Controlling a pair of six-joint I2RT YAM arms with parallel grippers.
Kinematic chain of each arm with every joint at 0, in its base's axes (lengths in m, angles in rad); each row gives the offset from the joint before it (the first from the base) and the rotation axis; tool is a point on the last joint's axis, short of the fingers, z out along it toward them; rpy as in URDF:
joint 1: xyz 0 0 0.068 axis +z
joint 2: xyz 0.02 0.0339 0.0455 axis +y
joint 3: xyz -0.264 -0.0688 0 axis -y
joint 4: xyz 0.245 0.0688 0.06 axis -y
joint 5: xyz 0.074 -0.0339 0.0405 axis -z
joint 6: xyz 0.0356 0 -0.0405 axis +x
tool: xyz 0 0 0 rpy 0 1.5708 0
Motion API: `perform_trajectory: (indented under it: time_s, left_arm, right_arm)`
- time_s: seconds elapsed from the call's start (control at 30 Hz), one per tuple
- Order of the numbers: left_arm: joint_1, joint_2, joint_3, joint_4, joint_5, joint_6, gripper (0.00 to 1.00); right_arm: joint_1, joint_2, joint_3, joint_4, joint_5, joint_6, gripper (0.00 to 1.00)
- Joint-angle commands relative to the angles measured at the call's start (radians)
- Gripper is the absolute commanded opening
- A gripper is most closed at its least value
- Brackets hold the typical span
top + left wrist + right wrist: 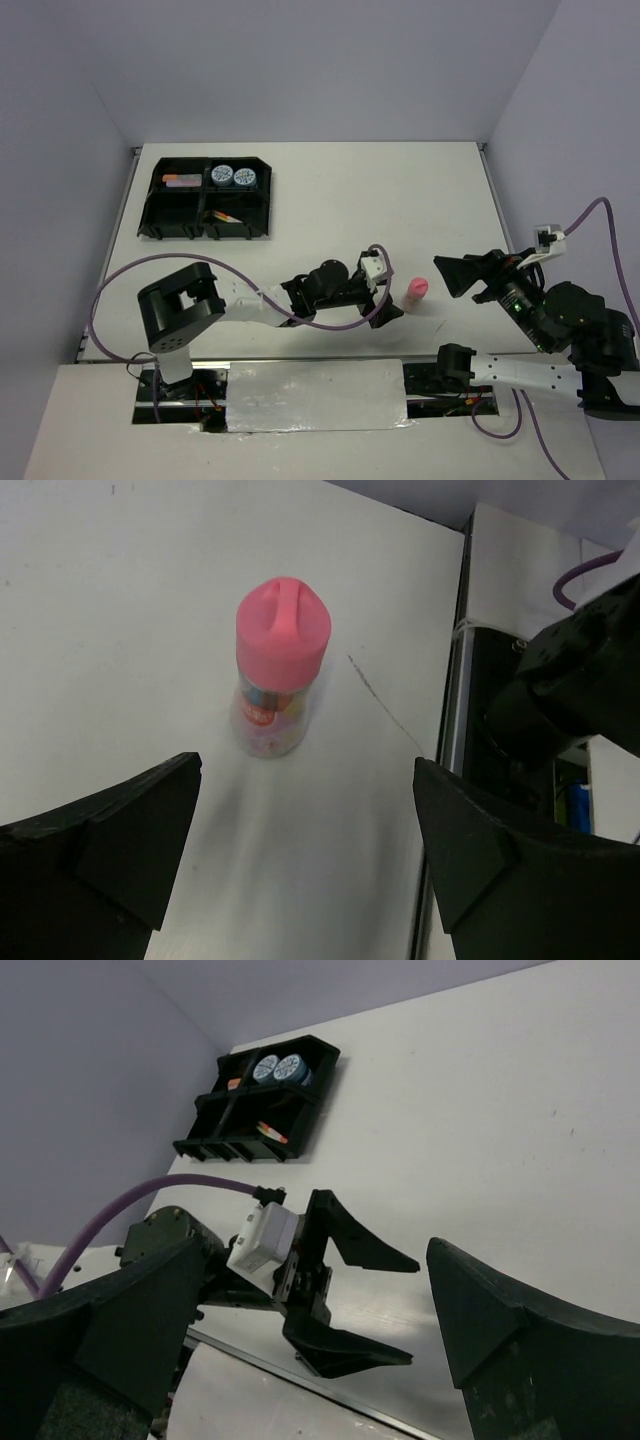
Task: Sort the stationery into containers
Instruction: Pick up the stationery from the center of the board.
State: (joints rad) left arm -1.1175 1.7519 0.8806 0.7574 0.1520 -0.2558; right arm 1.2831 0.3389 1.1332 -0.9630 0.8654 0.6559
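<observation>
Bottle with pink cap (416,293) stands upright on the table (330,190), long axis vertical, well apart from the black tray (146,222). It lies straight ahead of the left gripper (392,290), whose jaws are spread wide, not yet around it. The right gripper (458,280), also spread wide, waits on the other side. The left one seems nearer, though the top view is small.

Black tray (170,215): 1, divided into 4 compartments.
Round blue-white tape rolls (222,176): 2.
Pink-capped bottle (416,293): 1.
Highlighters (182,181): a small stack of pastel bars, exact number cannot be told.
Thin pens (228,216): a small bundle, too small to count.
</observation>
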Motion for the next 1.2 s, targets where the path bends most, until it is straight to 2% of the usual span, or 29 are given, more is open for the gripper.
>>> perform_trajectory:
  time_s: [0.0,0.4,0.73,0.83,0.87,0.93,1.0,1.03,1.07,1.13,1.17]
  left_arm:
    - [0.005,0.046,0.096,0.117,0.052,0.059,0.99]
    - [0.004,0.253,0.268,0.129,0.092,0.061,0.99]
    - [0.005,0.339,0.363,0.091,0.067,0.046,0.99]
    - [0.005,0.366,0.394,0.069,0.064,0.038,0.96]
    - [0.005,0.370,0.399,0.072,0.058,0.036,0.86]
    - [0.007,0.373,0.394,0.082,0.044,0.035,0.74]
    - [0.008,0.367,0.386,0.091,0.031,0.038,0.55]
    - [0.007,0.367,0.386,0.086,0.026,0.039,0.43]
    - [0.008,0.365,0.391,0.080,0.020,0.041,0.25]
    - [0.012,0.360,0.390,0.063,0.020,0.040,0.12]
    - [0.013,0.357,0.382,0.063,0.017,0.036,0.00]
  right_arm:
    - [0.007,0.006,-0.003,0.036,-0.014,-0.044,1.00]
    - [0.005,-0.049,-0.016,0.087,-0.054,-0.098,1.00]
    - [0.007,-0.029,-0.035,0.127,-0.091,-0.136,1.00]
    - [0.005,-0.023,-0.042,0.136,-0.100,-0.139,1.00]
    - [0.007,-0.021,-0.044,0.138,-0.103,-0.139,1.00]
    - [0.008,-0.021,-0.049,0.142,-0.112,-0.142,1.00]
    - [0.009,-0.024,-0.052,0.148,-0.115,-0.147,1.00]
    - [0.005,-0.026,-0.053,0.150,-0.117,-0.148,1.00]
    - [0.005,-0.028,-0.055,0.153,-0.118,-0.150,1.00]
    - [0.005,-0.029,-0.058,0.158,-0.121,-0.151,1.00]
    - [0.007,-0.032,-0.059,0.162,-0.124,-0.153,1.00]
